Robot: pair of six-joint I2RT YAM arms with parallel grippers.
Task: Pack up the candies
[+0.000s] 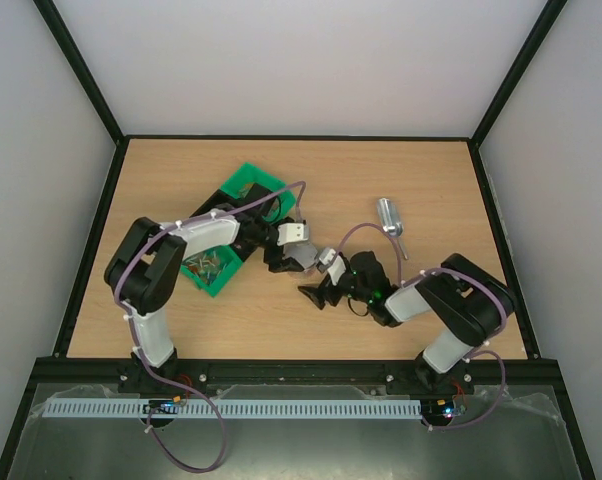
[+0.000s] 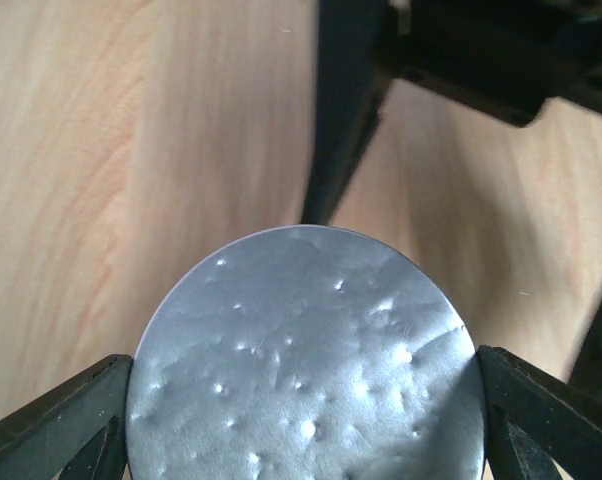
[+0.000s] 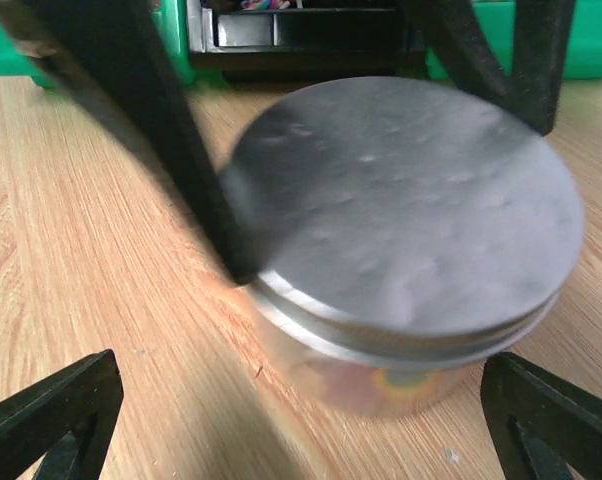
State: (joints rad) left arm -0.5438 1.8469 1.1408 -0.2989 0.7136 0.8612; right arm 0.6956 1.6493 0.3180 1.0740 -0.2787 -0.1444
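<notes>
A clear jar (image 3: 381, 370) stands on the wooden table with a round silver lid (image 3: 411, 210) on its mouth. A blur of coloured candies (image 3: 411, 382) shows through its wall. My left gripper (image 2: 301, 400) is shut on the lid (image 2: 301, 350); its black fingers (image 3: 161, 140) flank the lid in the right wrist view. My right gripper (image 3: 301, 420) is open, its jaws wide apart, just short of the jar and not touching it. In the top view both grippers meet mid-table, left (image 1: 284, 258) and right (image 1: 316, 295), and the jar's lid shows between them.
A green bin (image 1: 256, 182) with more candies (image 1: 209, 265) sits at the left under the left arm, close behind the jar (image 3: 591, 40). A metal scoop (image 1: 389, 220) lies on the table at the back right.
</notes>
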